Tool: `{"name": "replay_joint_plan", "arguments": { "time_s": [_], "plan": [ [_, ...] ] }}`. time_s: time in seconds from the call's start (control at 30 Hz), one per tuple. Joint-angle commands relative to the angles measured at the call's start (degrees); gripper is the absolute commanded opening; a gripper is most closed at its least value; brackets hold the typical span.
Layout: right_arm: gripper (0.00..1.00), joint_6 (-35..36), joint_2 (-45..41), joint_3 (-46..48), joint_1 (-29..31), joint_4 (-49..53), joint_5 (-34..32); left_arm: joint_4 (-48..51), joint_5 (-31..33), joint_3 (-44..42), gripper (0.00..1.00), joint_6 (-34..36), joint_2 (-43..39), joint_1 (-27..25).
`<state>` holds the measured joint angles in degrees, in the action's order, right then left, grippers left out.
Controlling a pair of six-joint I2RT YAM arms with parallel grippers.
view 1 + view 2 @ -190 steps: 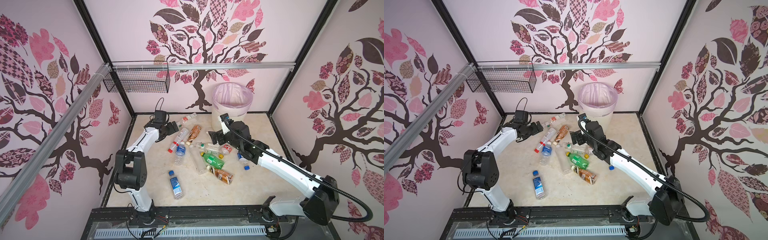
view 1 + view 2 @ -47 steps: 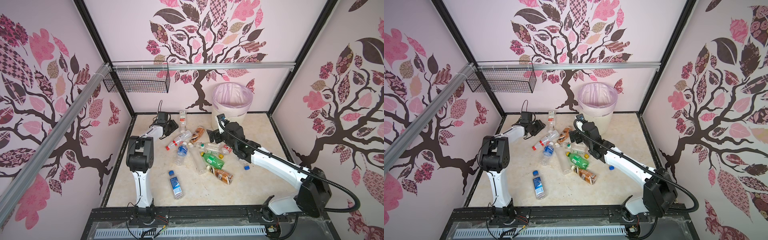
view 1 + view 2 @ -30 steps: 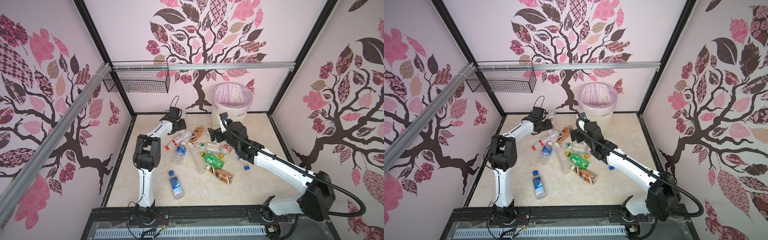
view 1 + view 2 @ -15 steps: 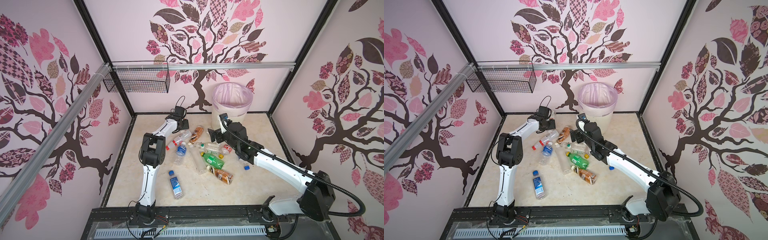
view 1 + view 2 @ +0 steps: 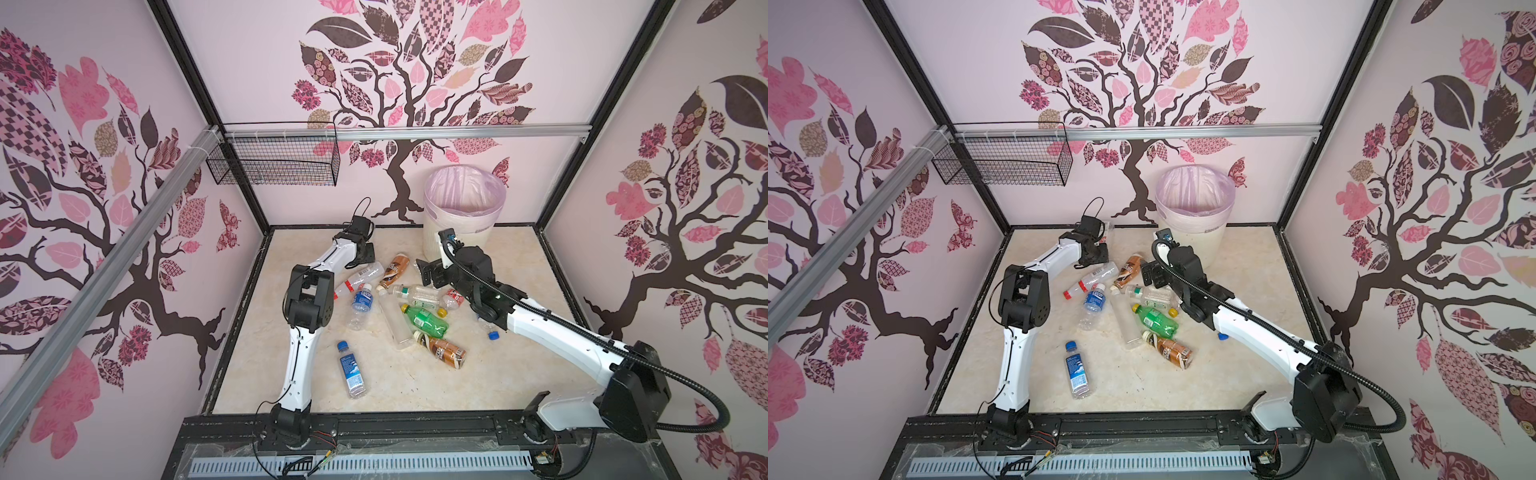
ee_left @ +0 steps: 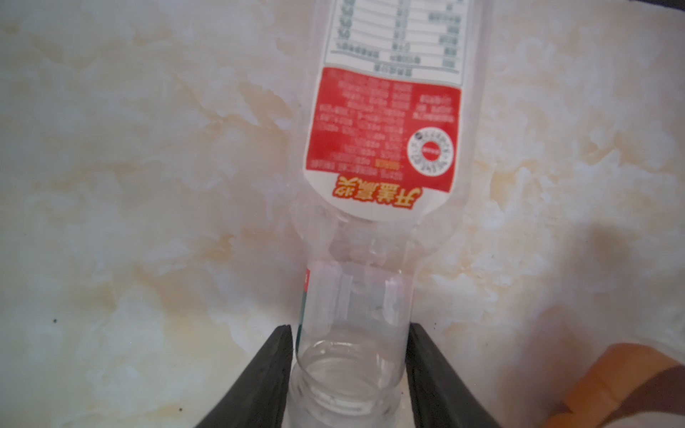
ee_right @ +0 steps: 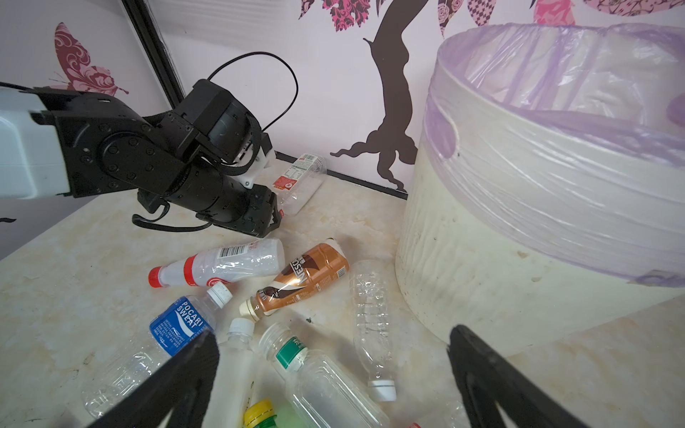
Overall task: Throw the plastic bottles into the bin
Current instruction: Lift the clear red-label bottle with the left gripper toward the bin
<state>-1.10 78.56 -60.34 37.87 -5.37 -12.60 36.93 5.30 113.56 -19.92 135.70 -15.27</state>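
My left gripper (image 6: 350, 328) is closing on the open neck of a clear bottle with a red-and-white label (image 6: 385, 129), one finger on each side of it. This bottle (image 7: 300, 178) lies on the floor by the back wall. My right gripper (image 7: 333, 370) hangs open and empty above a heap of plastic bottles: a red-capped one (image 5: 359, 278), a brown one (image 5: 397, 268), a blue-labelled one (image 5: 361, 299), a green one (image 5: 426, 320) and a second brown one (image 5: 444, 353). The bin (image 5: 463, 195), cream with a pink liner, stands at the back right, close behind the right gripper (image 5: 430, 272).
A lone blue-capped bottle (image 5: 351, 370) lies near the front left. A black wire basket (image 5: 272, 162) hangs on the back wall's left, under an aluminium rail. Patterned walls close in three sides. The black base rail (image 5: 415, 428) runs along the front.
My left arm has swung right along the back wall to the red-labelled bottle, and its jaws have narrowed around the neck. The right arm has hardly moved.
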Motion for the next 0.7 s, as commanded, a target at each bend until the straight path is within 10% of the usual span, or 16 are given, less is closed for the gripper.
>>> {"name": "replay_joint_plan", "arguments": {
  "time_s": [0.0, 0.67],
  "plan": [
    [0.99, -0.9, -1.2, -0.9, 0.3, 0.3, -1.4, -0.1, 0.3, 1.5, 0.45, 0.1, 0.3, 0.3],
    [0.99, -11.2, 2.7, -13.3, -1.3, 11.7, 3.7, -10.9, -3.2, -15.2, 0.4, 2.7, -21.9, 0.9]
  ]
}}
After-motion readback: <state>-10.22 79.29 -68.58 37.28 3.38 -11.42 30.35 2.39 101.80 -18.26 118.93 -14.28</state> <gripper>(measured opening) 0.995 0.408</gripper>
